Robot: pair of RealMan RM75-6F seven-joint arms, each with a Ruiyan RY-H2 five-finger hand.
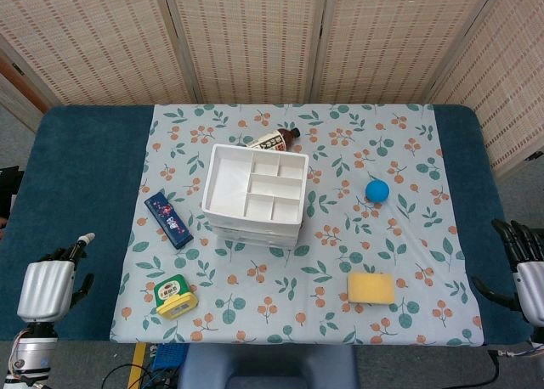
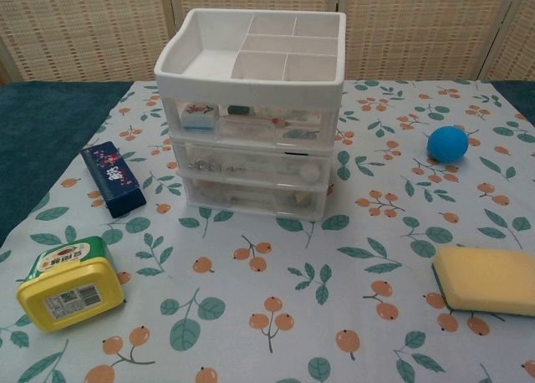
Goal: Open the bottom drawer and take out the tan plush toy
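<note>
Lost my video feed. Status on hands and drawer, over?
Left hand and right hand open, empty, at table edges. Bottom drawer closed; plush toy not visible. Nothing in front of the drawer unit.

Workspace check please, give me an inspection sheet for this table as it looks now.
Surface: floral-print cloth over a blue table.
Job's things: white plastic three-drawer organizer, all drawers closed; tan plush toy not identifiable.
Clutter: navy rectangular box, yellow-lidded green tub, blue ball, yellow sponge, brown bottle behind the organizer.
Hands: left hand and right hand at the table's near corners, empty.
Cables: some below the front edge.
Surroundings: woven screens.
</note>
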